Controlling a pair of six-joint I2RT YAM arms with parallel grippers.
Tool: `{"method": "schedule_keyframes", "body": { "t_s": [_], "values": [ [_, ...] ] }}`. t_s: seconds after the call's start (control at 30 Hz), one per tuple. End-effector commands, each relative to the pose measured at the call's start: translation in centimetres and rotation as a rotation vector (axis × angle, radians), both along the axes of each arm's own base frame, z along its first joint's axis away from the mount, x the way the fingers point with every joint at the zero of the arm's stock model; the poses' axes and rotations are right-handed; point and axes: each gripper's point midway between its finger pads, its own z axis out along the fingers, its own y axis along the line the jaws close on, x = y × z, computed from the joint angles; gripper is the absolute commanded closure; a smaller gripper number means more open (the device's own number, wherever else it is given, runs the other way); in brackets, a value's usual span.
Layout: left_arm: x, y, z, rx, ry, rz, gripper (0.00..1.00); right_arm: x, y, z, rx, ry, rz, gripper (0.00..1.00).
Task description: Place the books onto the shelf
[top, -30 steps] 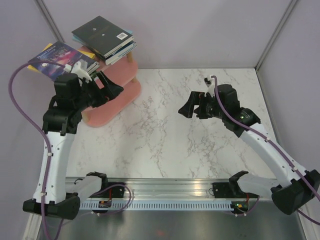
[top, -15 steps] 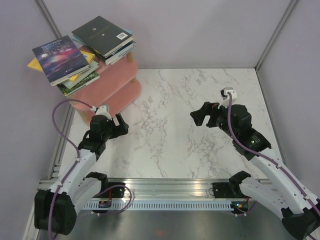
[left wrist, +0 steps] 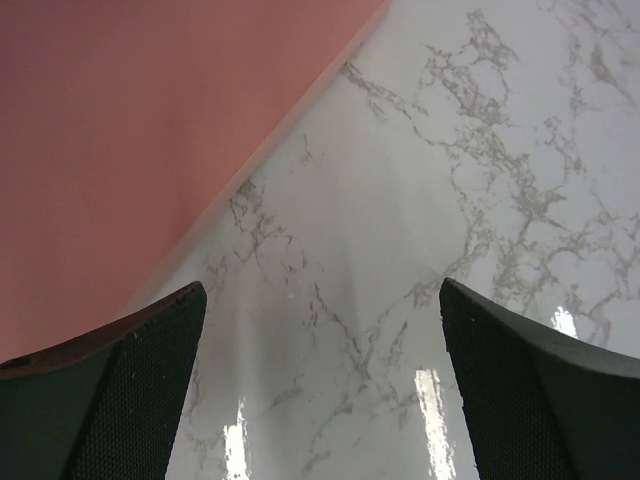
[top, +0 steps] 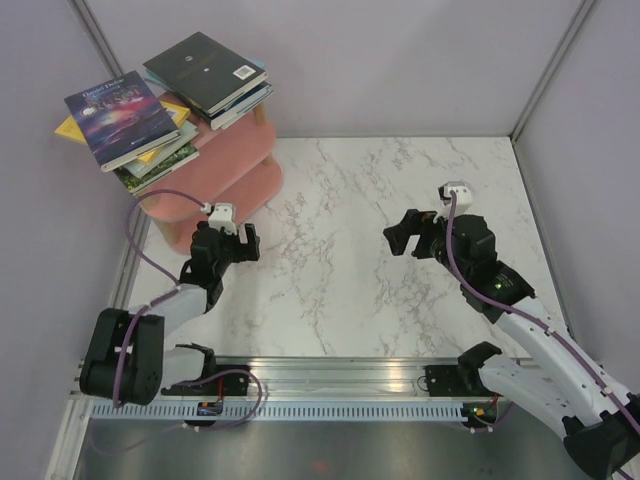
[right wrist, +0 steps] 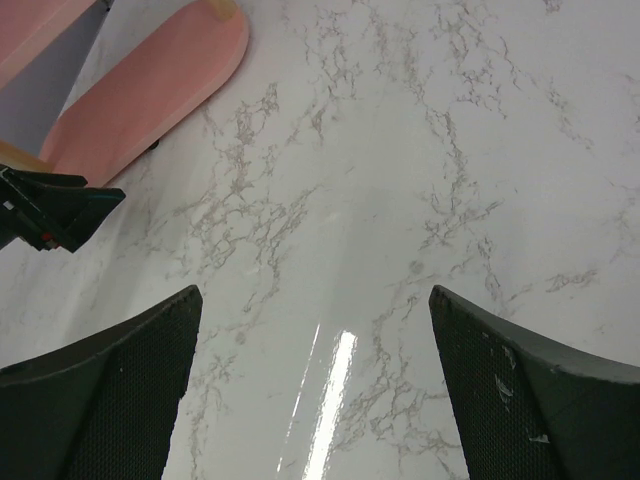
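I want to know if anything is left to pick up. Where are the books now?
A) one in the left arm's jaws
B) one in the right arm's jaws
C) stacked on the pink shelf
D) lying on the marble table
C: the books lie in two stacks on the shelf; the left gripper and right gripper are open, holding nothing.

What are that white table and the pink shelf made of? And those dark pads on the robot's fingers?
Table: looks like polished marble or marble-print laminate; grey veins, glossy reflections.
Shelf: matte pink boards, perhaps painted wood or plastic, on pale wooden-looking posts.
Finger pads: black with a fine grid texture, probably rubber or textured plastic.
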Motion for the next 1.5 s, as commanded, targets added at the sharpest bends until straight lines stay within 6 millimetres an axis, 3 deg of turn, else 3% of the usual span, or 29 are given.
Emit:
{"method": "schedule_keyframes", "body": {
  "t_s": [0.0,0.07,0.17,0.23,0.3,0.33,0.4,0.43,0.47,0.5,0.63,0.73,0.87,1.0,1.1,1.13,1.23,1.4,1.47],
  "values": [
    [3.3,1.3,2.4,0.119,-0.153,0.012,0.00,0.7,-0.5,-0.1,-0.040,-0.022,-0.024,0.02],
    [3.7,1.7,1.3,0.120,-0.116,0.019,0.00,0.7,-0.5,-0.2,-0.043,-0.020,-0.029,0.02],
    [4.6,3.0,1.8,0.149,-0.167,0.051,0.00,0.7,-0.7,-0.2,-0.048,-0.027,-0.035,0.02],
    [4.7,2.8,1.4,0.100,-0.185,0.016,0.00,0.6,-0.9,-0.5,-0.060,-0.028,-0.036,0.02],
    [3.7,4.0,0.5,0.063,-0.164,0.019,0.02,0.5,-0.9,-0.7,-0.065,-0.027,-0.033,0.02],
    [3.5,3.6,2.2,0.055,-0.262,-0.008,0.00,0.6,-1.1,-1.2,-0.071,-0.023,-0.037,0.02],
    [2.5,4.0,2.2,0.060,-0.332,0.024,0.00,0.6,-1.2,-1.9,-0.069,-0.018,-0.046,0.02],
    [2.3,3.7,0.0,0.057,-0.234,0.003,0.00,0.6,-1.2,-2.3,-0.070,-0.020,-0.047,0.02],
    [2.8,3.6,1.3,0.058,-0.261,0.000,0.00,0.6,-1.2,-2.2,-0.064,-0.033,-0.047,0.02],
    [2.6,3.7,1.2,0.056,-0.281,0.003,0.00,0.7,-1.2,-2.4,-0.063,-0.042,-0.050,0.02],
    [2.7,3.7,1.6,0.057,-0.295,0.005,0.00,2.2,-1.5,-1.9,-0.115,-0.193,-0.053,0.02],
    [2.7,3.7,1.5,0.056,-0.290,0.003,0.00,3.9,-2.5,-2.5,-0.228,-0.245,-0.097,0.02],
    [2.7,3.7,1.6,0.056,-0.289,0.003,0.00,6.9,-6.2,-4.3,-0.381,-0.220,-0.332,0.02],
    [2.7,3.7,1.6,0.056,-0.289,0.003,0.00,8.8,-7.4,-6.2,-0.458,-0.222,-0.343,0.02],
    [2.7,3.7,1.6,0.056,-0.290,0.003,0.00,9.9,-9.7,-9.7,-0.517,-0.163,-0.361,0.02],
    [2.7,3.7,1.6,0.056,-0.292,0.003,0.00,9.8,-10.4,-11.4,-0.520,-0.150,-0.371,0.02],
    [2.7,3.7,1.6,0.056,-0.289,0.003,0.00,10.0,-12.5,-13.4,-0.512,-0.167,-0.365,0.02],
    [2.7,3.7,1.6,0.056,-0.289,0.003,0.00,10.1,-16.6,-12.5,-0.324,-0.303,-0.504,0.02],
    [2.7,3.7,1.6,0.056,-0.290,0.003,0.00,9.7,-15.7,-14.4,-0.336,-0.306,-0.436,0.02]
  ]
}}
